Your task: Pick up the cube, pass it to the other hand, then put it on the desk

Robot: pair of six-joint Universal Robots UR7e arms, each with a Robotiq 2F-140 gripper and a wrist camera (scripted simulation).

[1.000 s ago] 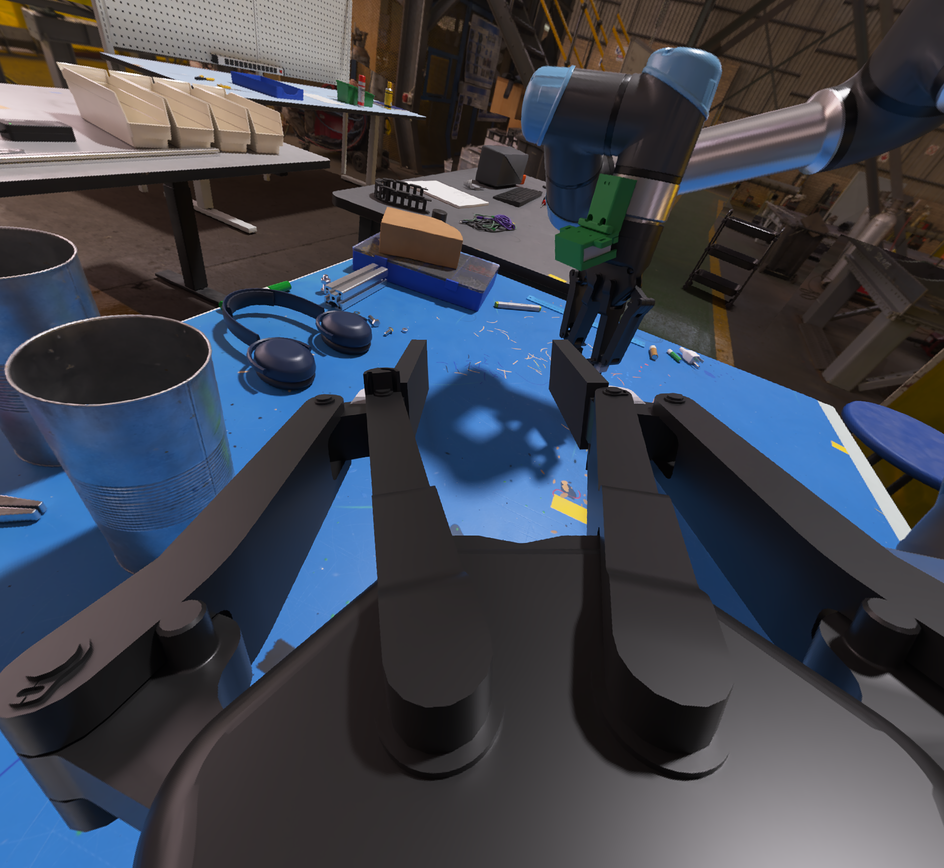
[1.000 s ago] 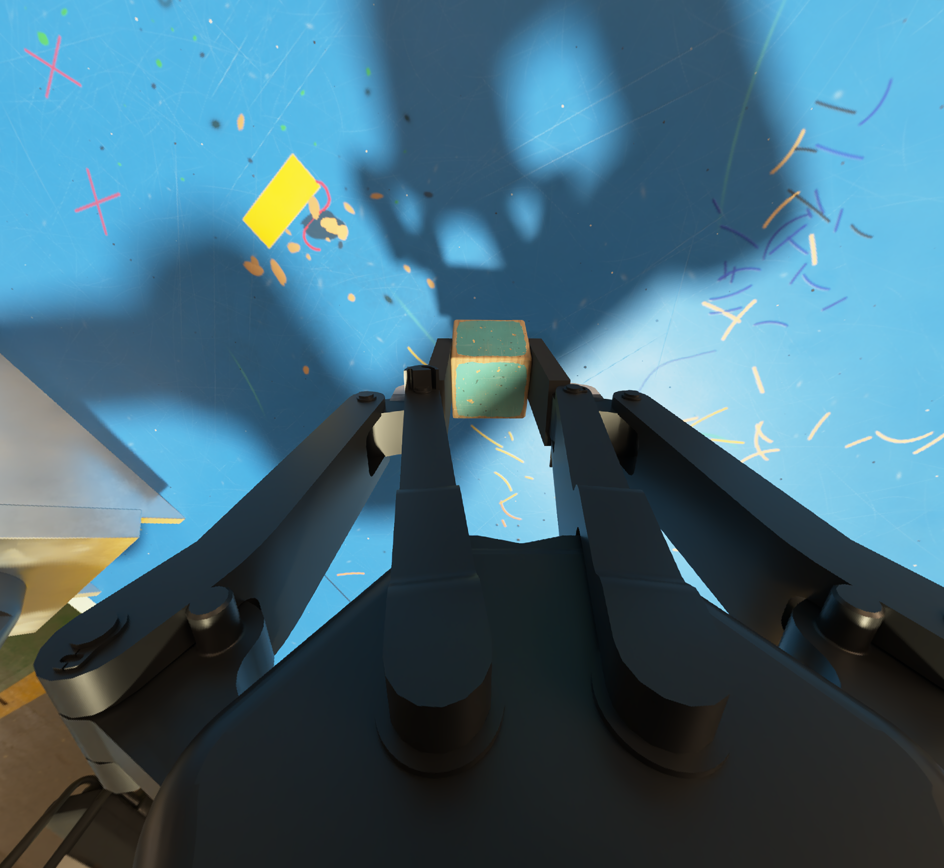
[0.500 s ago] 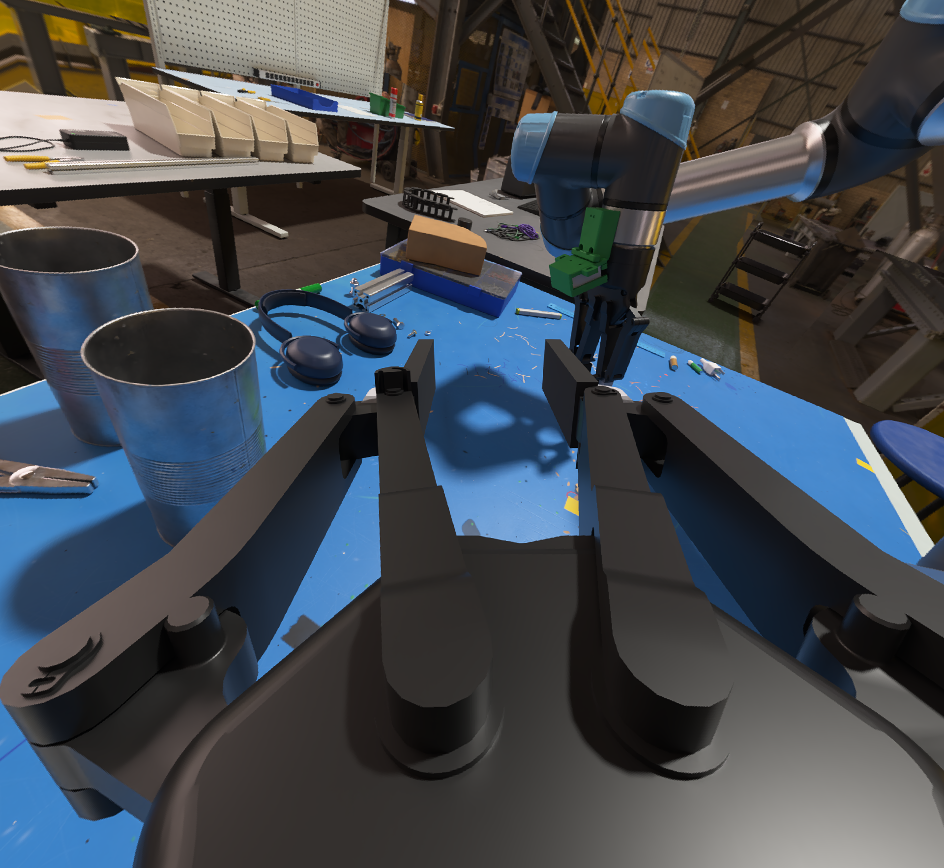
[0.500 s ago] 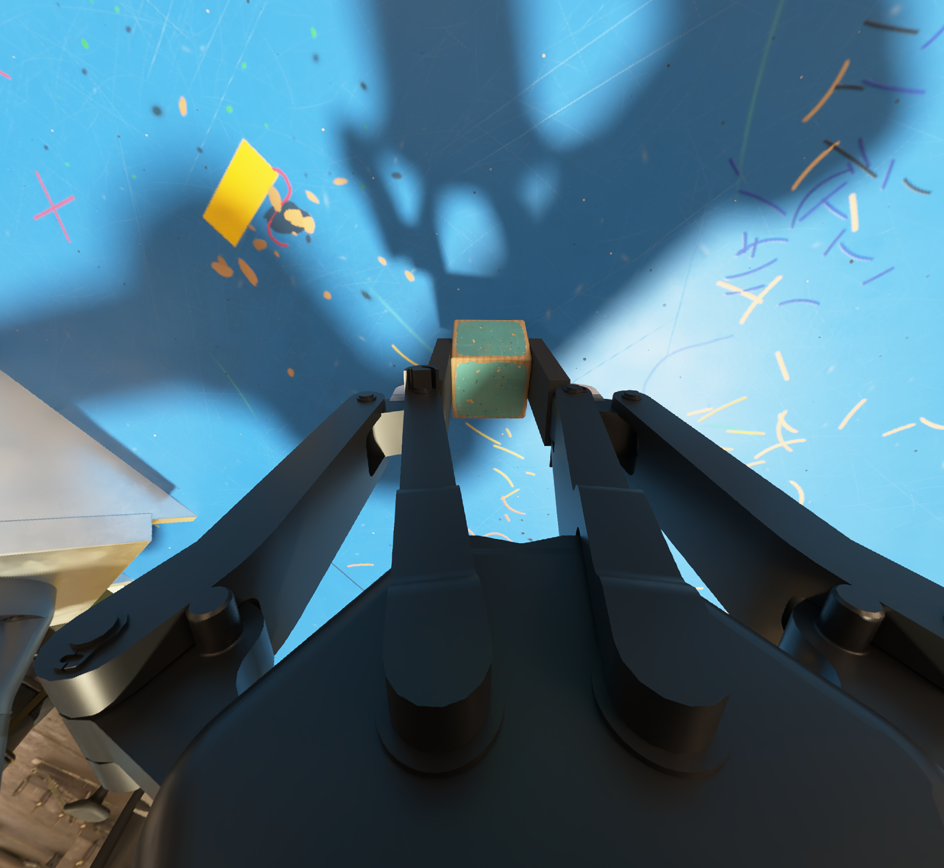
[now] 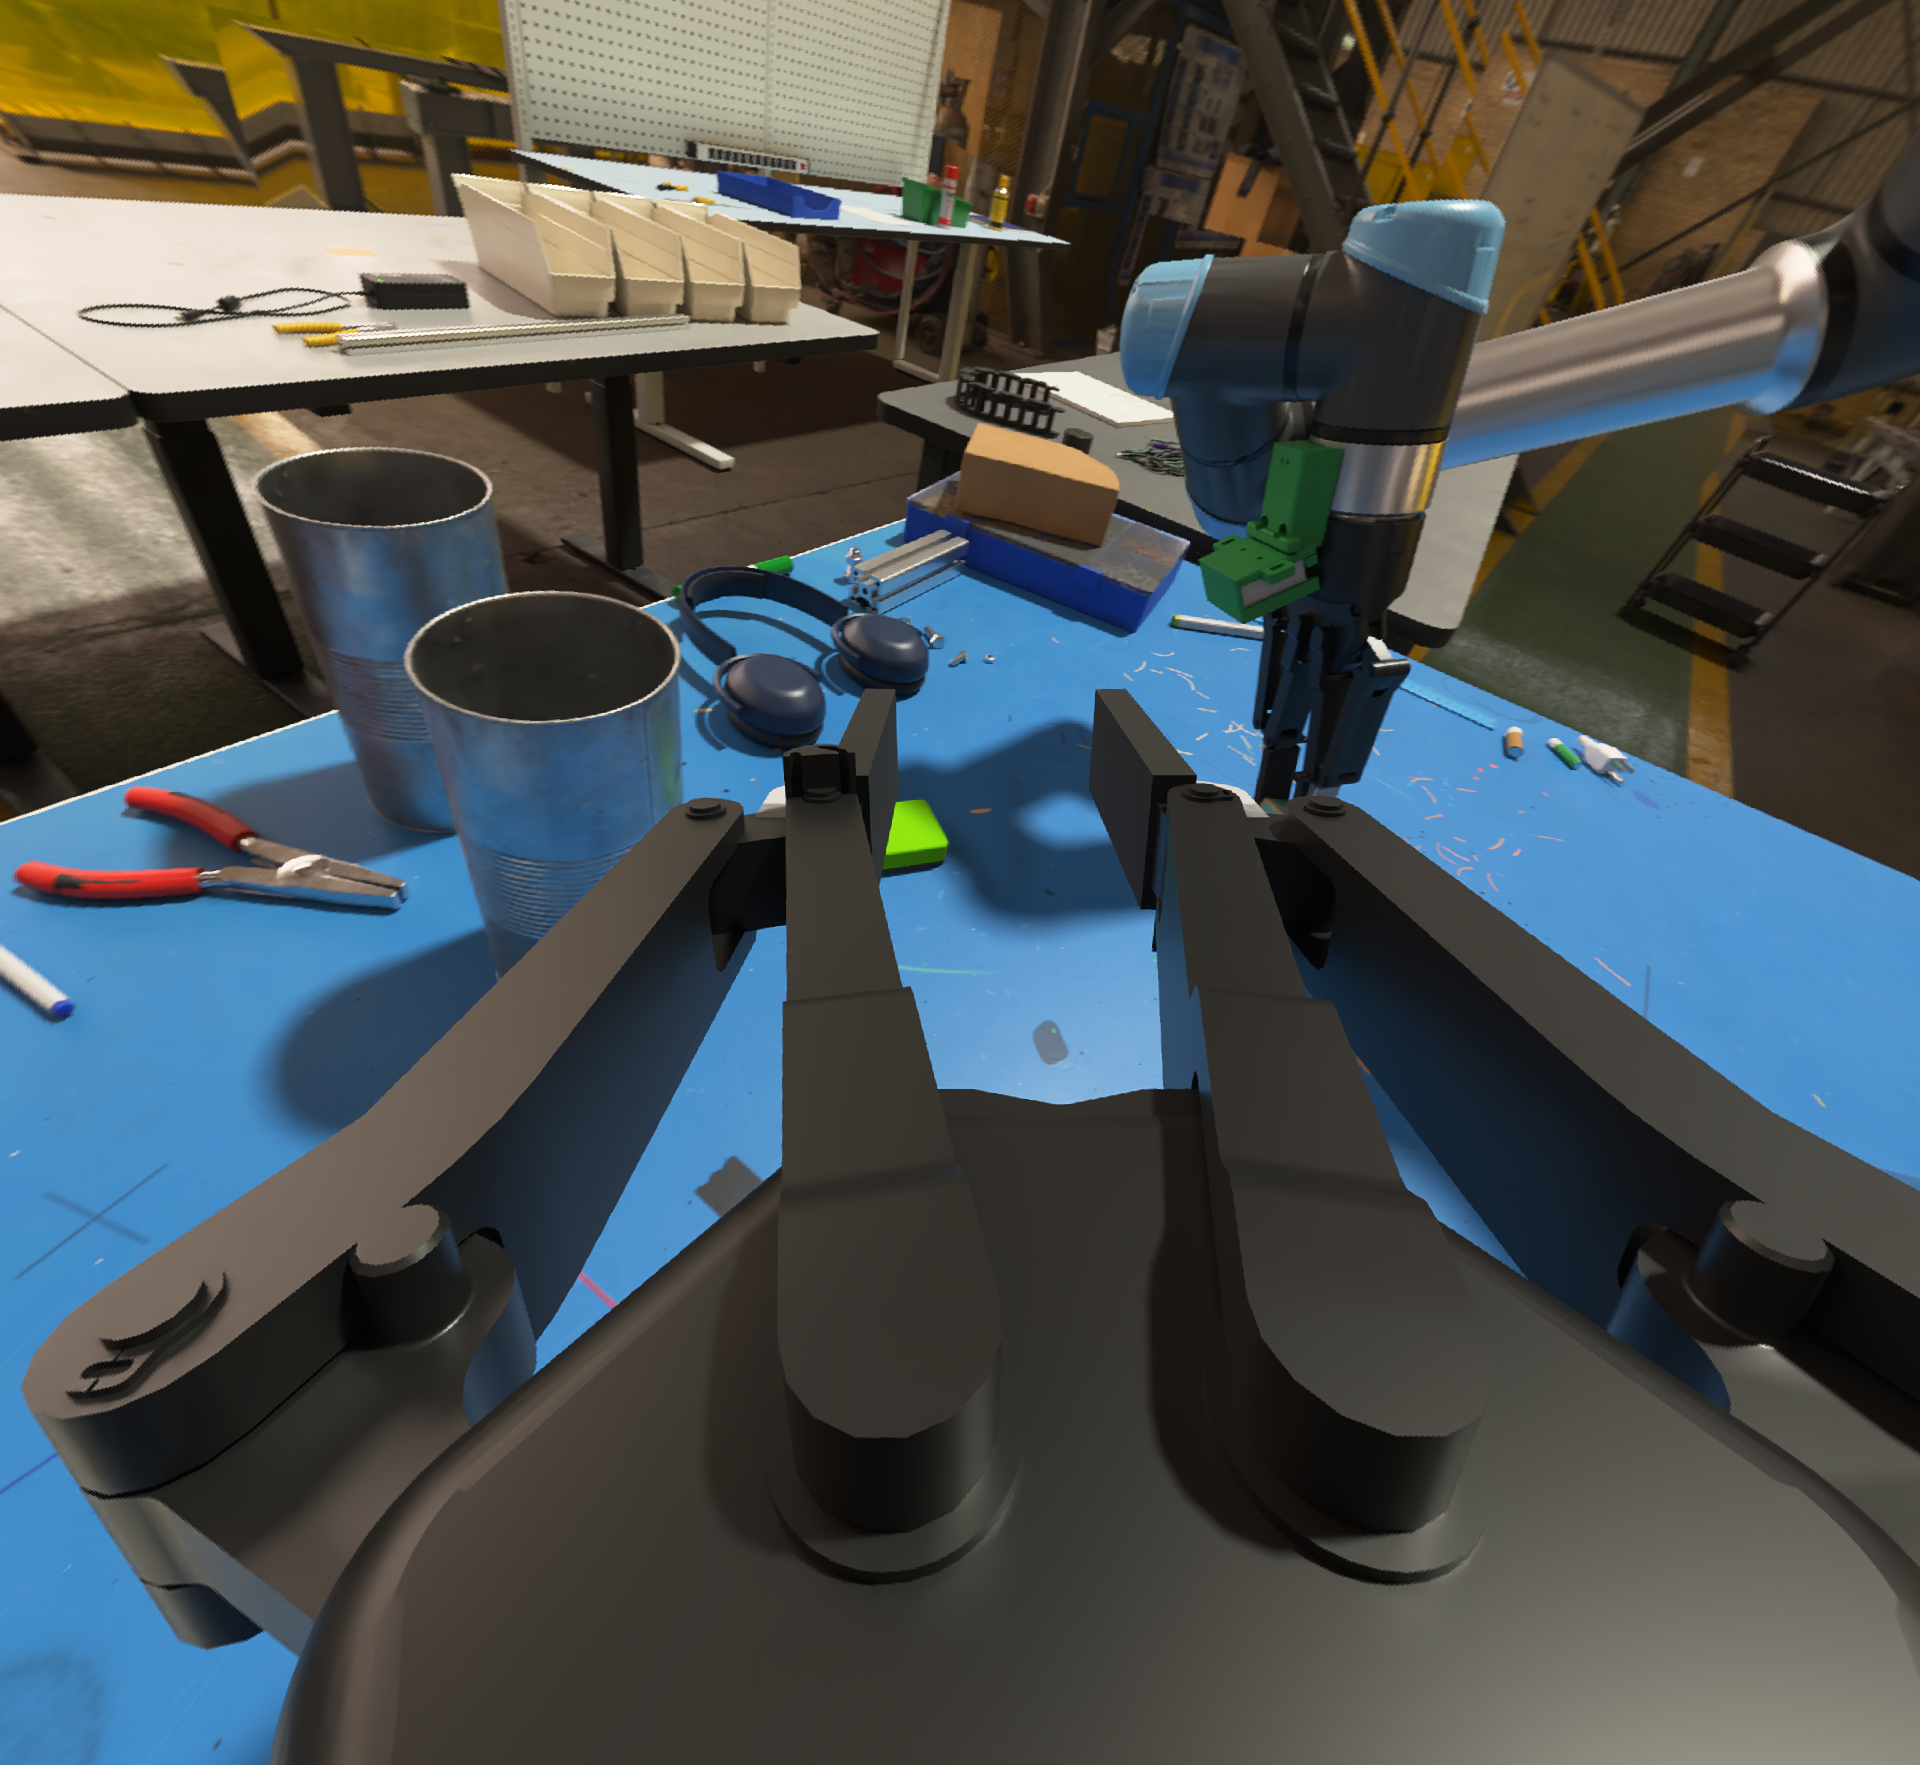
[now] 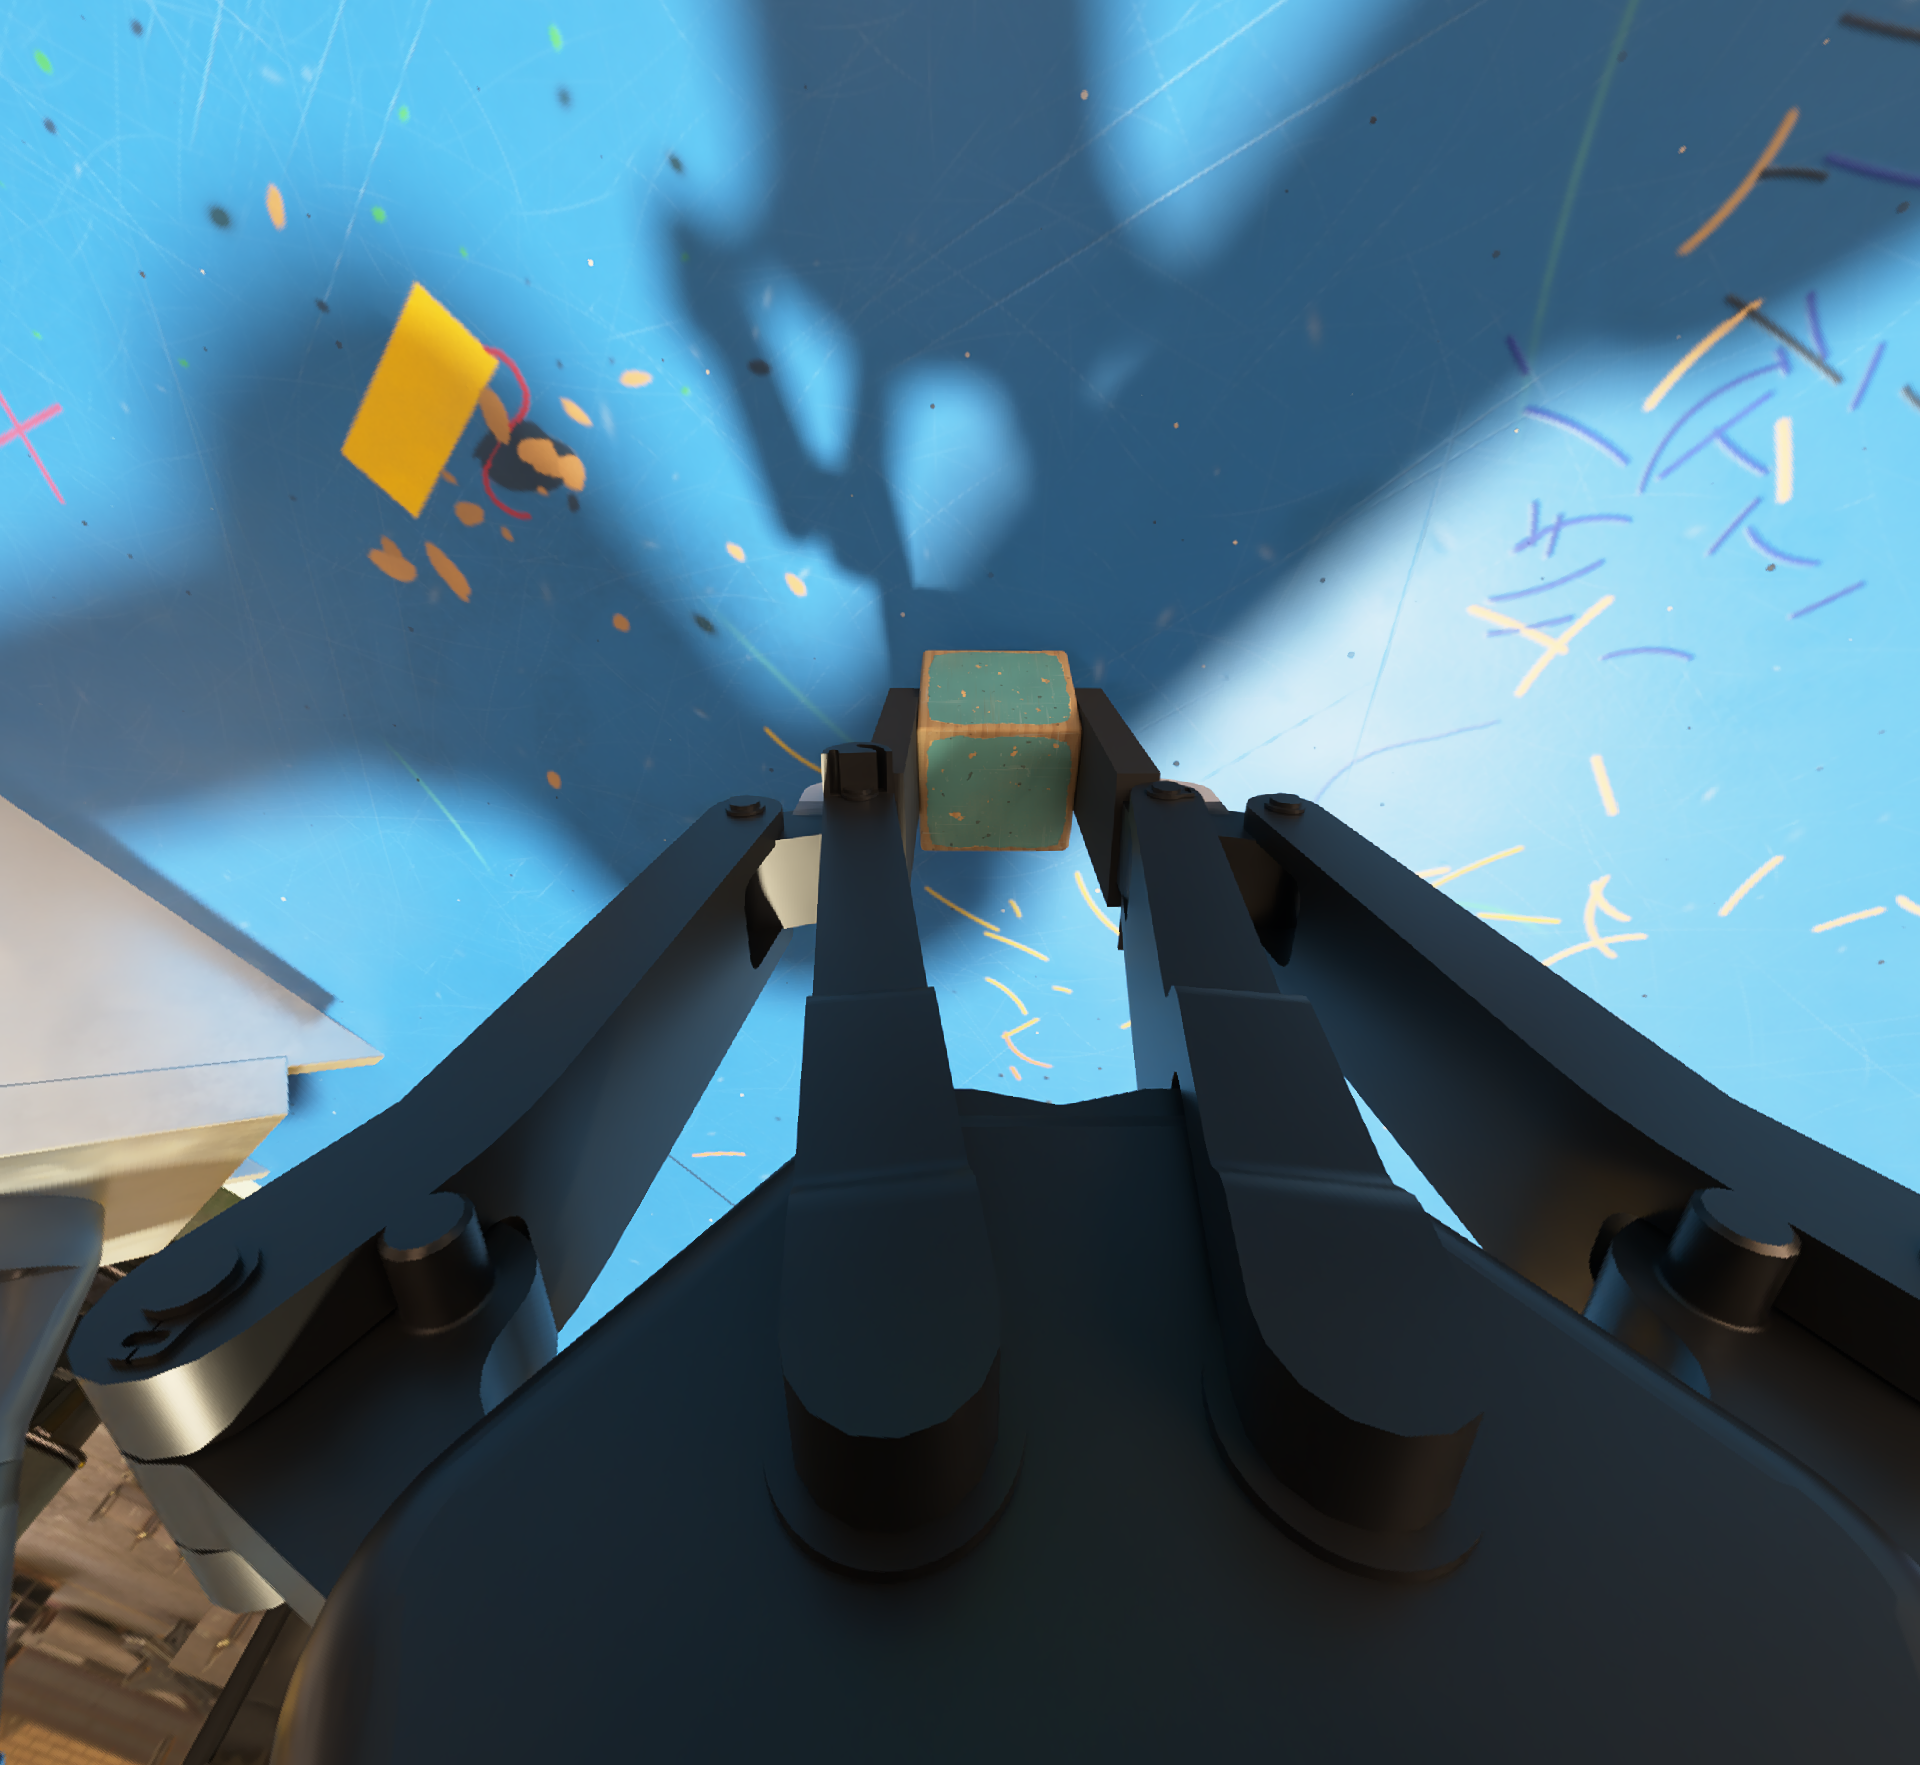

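Note:
A small teal cube [image 6: 997, 751] with worn wooden edges sits between the pads of my right gripper [image 6: 997, 770], which is shut on it and points down at the blue desk [image 6: 1351, 780]. I cannot tell whether the cube touches the desk. My left gripper [image 5: 992, 759] is open and empty above the desk. In the left wrist view the right gripper [image 5: 1311, 728] hangs upright just behind my right fingertip, which hides its tips and the cube.
Two metal cylinders [image 5: 545, 759] stand at left, red-handled pliers [image 5: 208, 868] beside them. Dark blue headphones [image 5: 800, 666], a green block [image 5: 914, 837], and a blue tray [image 5: 1049, 562] with a cardboard box lie farther back. A yellow patch [image 6: 416, 401] marks the desk. A pale box corner [image 6: 135, 1040] lies at left.
The left gripper has drawn back and swung, bringing the pliers and green block into view. The right gripper has come lower toward the desk, still gripping the cube.

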